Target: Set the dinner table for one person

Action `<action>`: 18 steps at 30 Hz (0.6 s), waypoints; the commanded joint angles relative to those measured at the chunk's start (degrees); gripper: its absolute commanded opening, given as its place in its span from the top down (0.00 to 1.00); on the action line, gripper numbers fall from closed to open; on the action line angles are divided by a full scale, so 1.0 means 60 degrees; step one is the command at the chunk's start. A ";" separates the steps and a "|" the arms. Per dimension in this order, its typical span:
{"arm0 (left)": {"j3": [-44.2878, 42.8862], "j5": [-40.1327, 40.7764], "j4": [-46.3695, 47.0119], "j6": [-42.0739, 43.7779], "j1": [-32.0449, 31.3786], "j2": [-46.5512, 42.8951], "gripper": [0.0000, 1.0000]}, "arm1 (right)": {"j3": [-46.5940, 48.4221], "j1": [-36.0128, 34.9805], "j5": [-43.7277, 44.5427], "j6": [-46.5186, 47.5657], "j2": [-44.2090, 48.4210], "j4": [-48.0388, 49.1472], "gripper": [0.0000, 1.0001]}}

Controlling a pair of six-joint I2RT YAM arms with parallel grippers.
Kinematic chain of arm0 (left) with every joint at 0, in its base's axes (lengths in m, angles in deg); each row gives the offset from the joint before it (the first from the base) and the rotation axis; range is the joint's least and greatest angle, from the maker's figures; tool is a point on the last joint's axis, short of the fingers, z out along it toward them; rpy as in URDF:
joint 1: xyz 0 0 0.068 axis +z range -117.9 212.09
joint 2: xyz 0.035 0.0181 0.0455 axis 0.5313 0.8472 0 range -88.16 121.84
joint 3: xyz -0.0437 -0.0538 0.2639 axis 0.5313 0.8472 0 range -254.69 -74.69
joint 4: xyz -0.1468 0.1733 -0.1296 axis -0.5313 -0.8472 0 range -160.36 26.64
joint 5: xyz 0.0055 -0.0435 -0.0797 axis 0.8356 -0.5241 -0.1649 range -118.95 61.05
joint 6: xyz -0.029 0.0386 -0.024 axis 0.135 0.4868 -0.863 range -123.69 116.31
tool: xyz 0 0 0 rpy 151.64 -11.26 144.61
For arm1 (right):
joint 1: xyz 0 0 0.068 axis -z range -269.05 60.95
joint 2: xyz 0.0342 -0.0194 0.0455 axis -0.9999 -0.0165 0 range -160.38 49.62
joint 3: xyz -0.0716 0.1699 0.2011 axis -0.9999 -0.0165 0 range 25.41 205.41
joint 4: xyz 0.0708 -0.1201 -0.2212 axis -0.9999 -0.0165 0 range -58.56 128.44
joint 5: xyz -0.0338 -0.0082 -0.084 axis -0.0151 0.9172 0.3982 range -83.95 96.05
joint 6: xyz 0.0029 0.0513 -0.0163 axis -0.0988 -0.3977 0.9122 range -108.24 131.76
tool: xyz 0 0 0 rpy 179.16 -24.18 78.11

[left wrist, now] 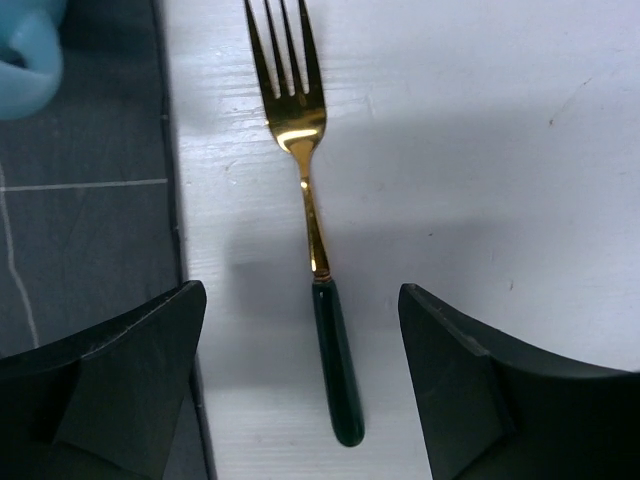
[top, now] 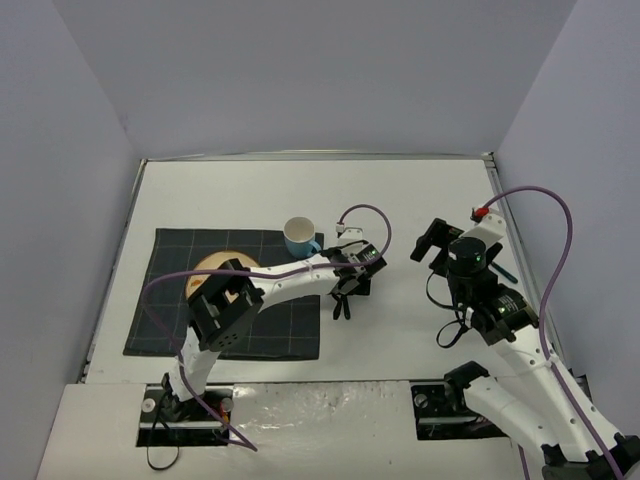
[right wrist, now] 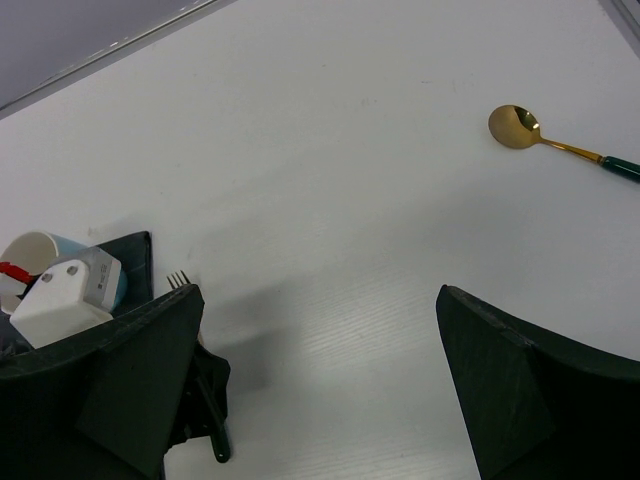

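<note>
A fork point(left wrist: 310, 220) with gold tines and a dark green handle lies flat on the white dinner table point(top: 420, 200), just right of the dark checked placemat point(top: 170, 300). My left gripper point(left wrist: 300, 370) is open, with a finger on each side of the fork's handle, not touching it. In the top view it point(top: 342, 296) hangs at the placemat's right edge. A tan plate point(top: 222, 266) and a blue mug point(top: 300, 237) sit on the placemat. My right gripper point(right wrist: 315, 380) is open and empty above bare table. A gold spoon point(right wrist: 560, 145) with a green handle lies far right.
The mug point(left wrist: 25, 50) is close to the left gripper, at the placemat's point(left wrist: 90, 200) far corner. The table has metal edge strips and grey walls on three sides. The spoon lies near the right edge strip. The left arm's cable loops over its own wrist.
</note>
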 commanded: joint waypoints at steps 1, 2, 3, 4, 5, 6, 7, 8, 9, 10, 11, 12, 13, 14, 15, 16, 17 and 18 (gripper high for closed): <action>-0.0890 -0.0153 -0.0306 -0.0310 -0.0071 0.0101 0.29 | 0.0004 0.0068 0.0318 -0.0011 -0.0017 0.0196 0.00; -0.0891 -0.0225 -0.0308 -0.0381 -0.0057 0.0160 0.32 | 0.0004 0.0068 0.0290 -0.0011 -0.0017 0.0209 0.00; -0.0891 -0.0315 -0.0315 -0.0402 -0.0057 0.0236 0.34 | -0.0003 0.0075 0.0297 -0.0025 0.0011 0.0203 0.00; -0.0891 -0.0405 -0.0322 -0.0423 -0.0057 0.0312 0.35 | -0.0010 0.0082 0.0304 -0.0039 0.0038 0.0196 0.00; -0.0904 -0.0454 -0.0323 -0.0399 -0.0057 0.0360 0.36 | -0.0037 0.0069 0.0317 -0.0040 0.0054 0.0208 0.00; -0.0956 -0.0488 -0.0352 -0.0388 -0.0057 0.0437 0.38 | -0.0054 0.0075 0.0326 -0.0048 0.0070 0.0202 0.00; -0.1007 -0.0521 -0.0386 -0.0381 -0.0057 0.0514 0.39 | -0.0069 0.0082 0.0333 -0.0055 0.0085 0.0197 0.00; -0.1012 -0.0568 -0.0445 -0.0386 -0.0057 0.0559 0.40 | -0.0071 0.0083 0.0334 -0.0057 0.0085 0.0210 0.00; -0.1050 -0.0639 -0.0501 -0.0441 -0.0057 0.0601 0.42 | -0.0084 0.0083 0.0334 -0.0070 0.0086 0.0209 0.00; -0.1029 -0.0694 -0.0536 -0.0469 -0.0057 0.0636 0.44 | -0.0091 0.0083 0.0334 -0.0077 0.0093 0.0202 0.00; -0.1008 -0.0750 -0.0571 -0.0497 -0.0057 0.0671 0.46 | -0.0098 0.0083 0.0334 -0.0084 0.0100 0.0195 0.00; -0.1001 -0.0793 -0.0599 -0.0505 -0.0050 0.0692 0.49 | -0.0126 0.0083 0.0327 -0.0105 0.0127 0.0202 0.00; -0.0994 -0.0835 -0.0627 -0.0512 -0.0043 0.0714 0.52 | -0.0154 0.0083 0.0320 -0.0126 0.0155 0.0209 0.00; -0.1002 -0.0867 -0.0649 -0.0513 -0.0042 0.0744 0.54 | -0.0166 0.0083 0.0328 -0.0128 0.0158 0.0200 0.00; -0.1005 -0.0881 -0.0689 -0.0526 -0.0042 0.0754 0.57 | -0.0180 0.0083 0.0339 -0.0134 0.0174 0.0195 0.00; -0.1000 -0.0875 -0.0750 -0.0554 -0.0042 0.0743 0.62 | -0.0196 0.0083 0.0350 -0.0145 0.0208 0.0195 0.00; -0.0994 -0.0870 -0.0811 -0.0582 -0.0042 0.0732 0.67 | -0.0213 0.0083 0.0361 -0.0156 0.0241 0.0195 0.00; -0.0940 -0.0822 -0.0790 -0.0609 -0.0042 0.0648 0.74 | -0.0216 0.0083 0.0375 -0.0158 0.0263 0.0201 0.00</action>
